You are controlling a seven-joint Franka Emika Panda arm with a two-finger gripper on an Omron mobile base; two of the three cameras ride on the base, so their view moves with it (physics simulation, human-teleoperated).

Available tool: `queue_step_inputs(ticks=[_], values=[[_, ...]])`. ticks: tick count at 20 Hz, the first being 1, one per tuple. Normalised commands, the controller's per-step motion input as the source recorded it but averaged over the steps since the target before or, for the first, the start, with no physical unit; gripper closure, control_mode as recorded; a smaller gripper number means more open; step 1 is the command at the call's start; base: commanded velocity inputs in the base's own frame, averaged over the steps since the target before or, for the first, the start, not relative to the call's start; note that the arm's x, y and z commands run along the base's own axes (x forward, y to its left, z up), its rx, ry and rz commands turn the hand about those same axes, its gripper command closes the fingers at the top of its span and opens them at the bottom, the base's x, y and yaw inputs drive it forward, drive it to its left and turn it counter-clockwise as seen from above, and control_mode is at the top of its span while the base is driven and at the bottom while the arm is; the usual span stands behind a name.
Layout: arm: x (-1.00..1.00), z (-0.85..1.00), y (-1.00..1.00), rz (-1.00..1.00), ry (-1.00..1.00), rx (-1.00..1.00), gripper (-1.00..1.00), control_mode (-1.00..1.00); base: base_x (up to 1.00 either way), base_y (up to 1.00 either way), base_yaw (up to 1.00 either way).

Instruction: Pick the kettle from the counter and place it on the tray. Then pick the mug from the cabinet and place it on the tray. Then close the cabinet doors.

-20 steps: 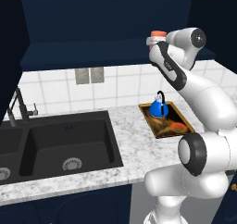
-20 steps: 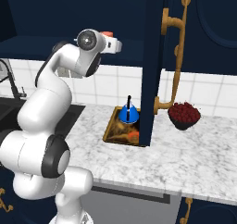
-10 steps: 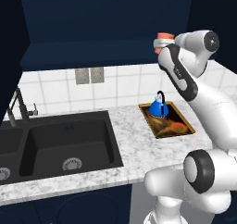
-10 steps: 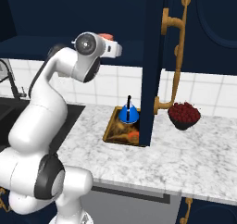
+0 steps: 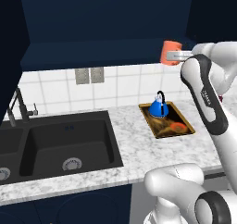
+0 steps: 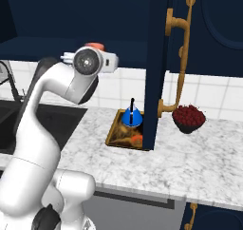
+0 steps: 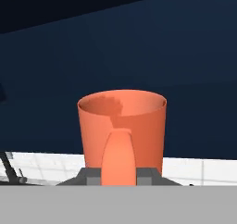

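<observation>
My gripper (image 7: 119, 177) is shut on the orange mug (image 7: 121, 130), gripping it by the handle side. It holds the mug (image 5: 170, 52) upright in the air in front of the open navy cabinet (image 5: 106, 19), above and in front of the tray. The blue kettle (image 5: 158, 108) with its black handle stands on the far end of the wooden tray (image 5: 150, 122) on the marble counter (image 5: 134, 140). From the right base, the mug's rim (image 6: 95, 46) peeks over the wrist, and the kettle (image 6: 132, 117) sits on the tray (image 6: 115, 138). An open cabinet door (image 6: 159, 67) stands edge-on beside the tray.
A black double sink (image 5: 55, 144) with a faucet (image 5: 18, 105) fills the counter's left. A dark bowl of red fruit (image 6: 189, 117) sits right of the open door, behind its brass handle (image 6: 179, 58). Tiled wall with an outlet (image 5: 89, 75) runs behind.
The arm has drawn the held mug out from the cabinet and slightly lower, toward the tray side. Kettle and tray have not moved.
</observation>
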Motion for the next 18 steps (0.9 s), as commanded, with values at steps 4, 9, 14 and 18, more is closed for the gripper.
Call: queue_step_inputs(ticks=[4, 9, 14, 18], values=[[-0.88, -0.48, 0.37, 0.07, 0.0, -0.12, 1.0, -1.0, 0.0, 0.0, 0.0], [-0.63, -0.64, 0.35, 0.07, 0.05, -0.15, 1.0, -1.0, 0.0, 0.0, 0.0], [-0.02, -0.72, 0.19, 0.08, 0.19, -0.1, 1.0, -1.0, 0.0, 0.0, 0.0], [0.38, -0.73, -0.03, 0.1, 0.08, -0.01, 1.0, -1.0, 0.0, 0.0, 0.0]])
